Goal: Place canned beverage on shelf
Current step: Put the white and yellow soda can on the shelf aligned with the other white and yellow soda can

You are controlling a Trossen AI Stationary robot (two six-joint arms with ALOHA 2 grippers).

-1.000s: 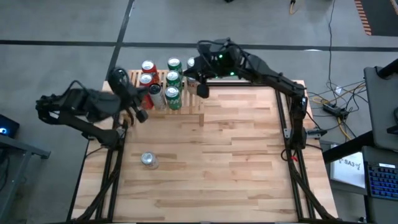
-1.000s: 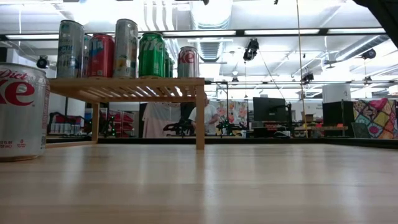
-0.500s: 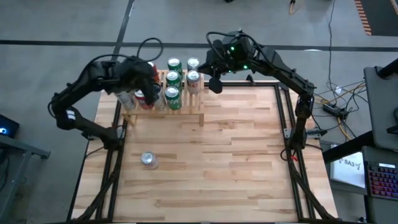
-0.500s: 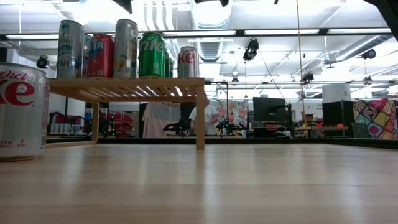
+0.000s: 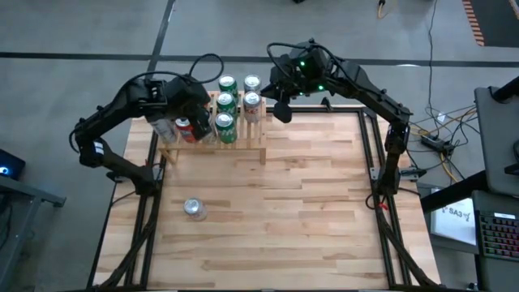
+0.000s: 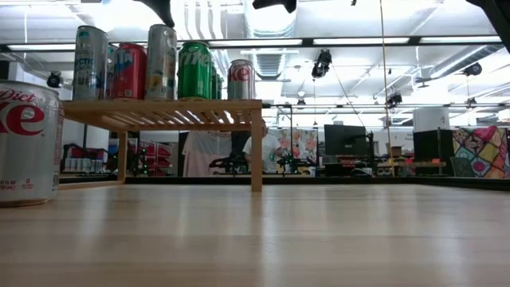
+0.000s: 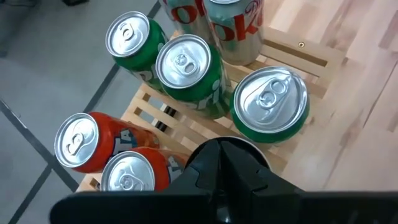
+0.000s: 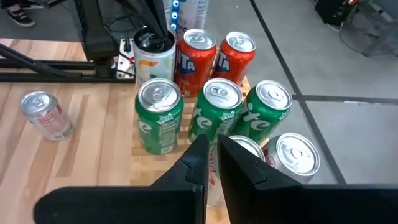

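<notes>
The shelf [image 5: 243, 151], a low light-wood slatted rack, stands at the table's far left and carries several upright cans: green [image 5: 225, 126], red-orange [image 7: 81, 140], Coke [image 5: 252, 102] and two whitish cans [image 8: 152, 65]. A Diet Coke can [image 5: 195, 208] stands alone on the table nearer the front. My left gripper [image 7: 225, 149] is shut, its tips right at one whitish can's top. My right gripper [image 8: 211, 140] hovers shut above the shelf's right end, touching nothing. My left gripper comes slanting down from above, and its shut fingertips [image 8: 151, 34] stand at the top [image 8: 152, 45] of that whitish can, which stays upright on the shelf. I cannot tell whether they touch it, because the gripper itself hides the spot.
The wooden tabletop [image 5: 308, 211] stretches wide to the right of and in front of the shelf. Cables and a desk with a keyboard [image 5: 495, 235] lie beyond the table's right edge. People and equipment show far behind the table in the low view.
My left gripper has swung from beside the shelf's near left corner toward the far edge and the right, ending over the cans on the shelf's left part and tipping downward. My right gripper has shifted a little toward the table's right edge. No can has moved.
</notes>
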